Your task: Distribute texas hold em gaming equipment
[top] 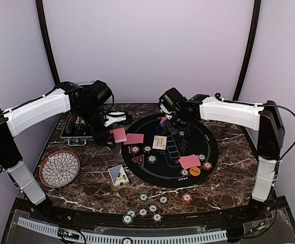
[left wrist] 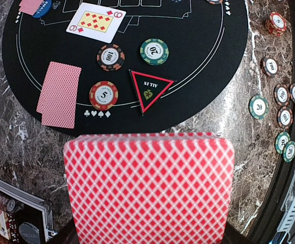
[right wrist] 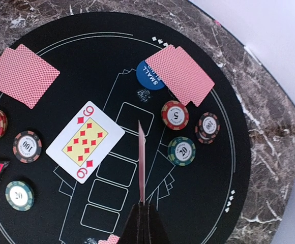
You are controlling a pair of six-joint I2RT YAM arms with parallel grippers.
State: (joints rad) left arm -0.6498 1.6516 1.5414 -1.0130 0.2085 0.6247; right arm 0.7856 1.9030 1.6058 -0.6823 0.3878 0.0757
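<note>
My left gripper (top: pixel 115 133) is shut on a stack of red-backed cards (left wrist: pixel 148 188) held over the marble just left of the black mat (top: pixel 213 147); the stack hides its fingers. My right gripper (right wrist: pixel 146 206) is shut on a single card (right wrist: pixel 141 157), seen edge-on above the mat's middle outlines. A nine of diamonds (right wrist: pixel 85 141) lies face up there. Face-down pairs lie at the left (left wrist: pixel 59 94), the far side (right wrist: pixel 179 73) and the right (top: pixel 189 161). A red triangle (left wrist: pixel 150 89), a blue disc (right wrist: pixel 148 77), an orange disc (top: pixel 195 171) and chips (left wrist: pixel 110 57) sit on the mat.
A white-patterned plate (top: pixel 59 168) lies at the left front. A silver case (top: pixel 77 131) stands at the back left under my left arm. A blue and yellow card box (top: pixel 118 175) lies by the mat. Several loose chips (top: pixel 147 206) lie near the front edge.
</note>
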